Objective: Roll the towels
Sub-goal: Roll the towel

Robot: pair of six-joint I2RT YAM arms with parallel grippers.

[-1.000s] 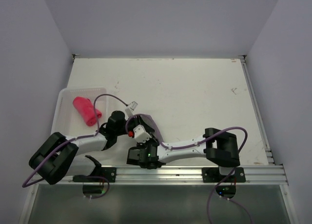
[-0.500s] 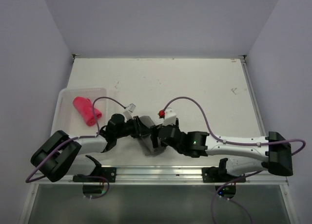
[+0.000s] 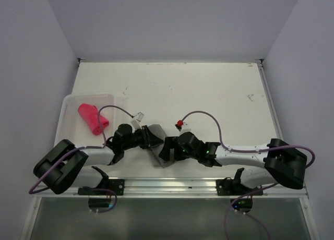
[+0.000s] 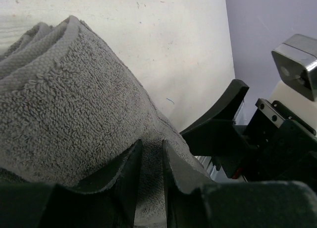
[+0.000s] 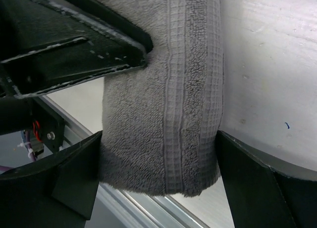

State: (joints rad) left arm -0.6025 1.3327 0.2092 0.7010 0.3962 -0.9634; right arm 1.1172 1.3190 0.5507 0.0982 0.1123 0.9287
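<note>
**Left gripper [image 4: 148, 158] rests on the grey towel [image 4: 64, 109]; right gripper [image 5: 158, 158] straddles its roll.**

Your left jaws are nearly together with their tips resting on the cloth. Your right jaws are spread wide, one finger at each side of the towel's rolled end, and you cannot tell whether they press on it. The grey towel lies on the table [image 3: 209, 94] to the right of the basket [image 3: 68, 105], between the two grippers and close to the front rail. It looks bunched into a thick roll, but how neat or tight it is you cannot tell. The pink towel [image 3: 93, 118] already lies rolled inside the basket. Judging by this, one towel is done and the grey one is nearly so. What seems left is to finish its roll, let go, and perhaps set it in the basket.
</note>
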